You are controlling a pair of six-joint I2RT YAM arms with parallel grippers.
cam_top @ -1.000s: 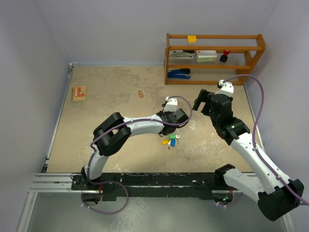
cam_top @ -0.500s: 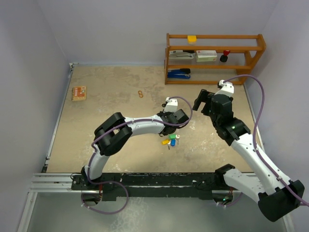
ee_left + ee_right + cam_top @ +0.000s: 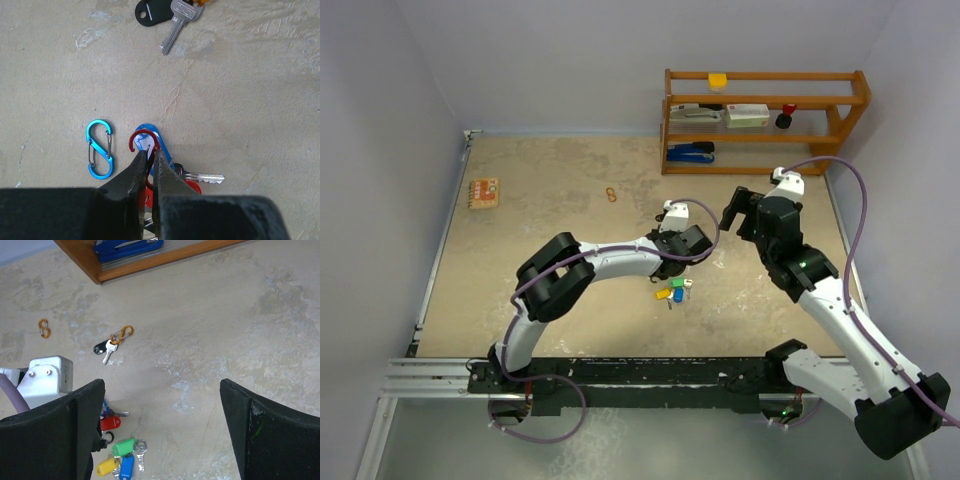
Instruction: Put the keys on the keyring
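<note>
Lying on the counter [image 3: 550, 200], a blue clip [image 3: 99, 149] sits just left of a red clip [image 3: 142, 140], which the left pincer [image 3: 150, 156] pinches, its jaws nearly together. Red, green, yellow and blue keys [image 3: 123, 446] cluster beside it, a black key [image 3: 102, 347] lies apart, and the right pincer [image 3: 161, 390] hovers with jaws wide.

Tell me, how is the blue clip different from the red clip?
The blue clip lies free on the table, all of it showing; the red clip is pinched in the left gripper, mostly hidden. The blue clip lies alone; the red clip has keys beside it. Both are small clips with rounded loops.
</note>
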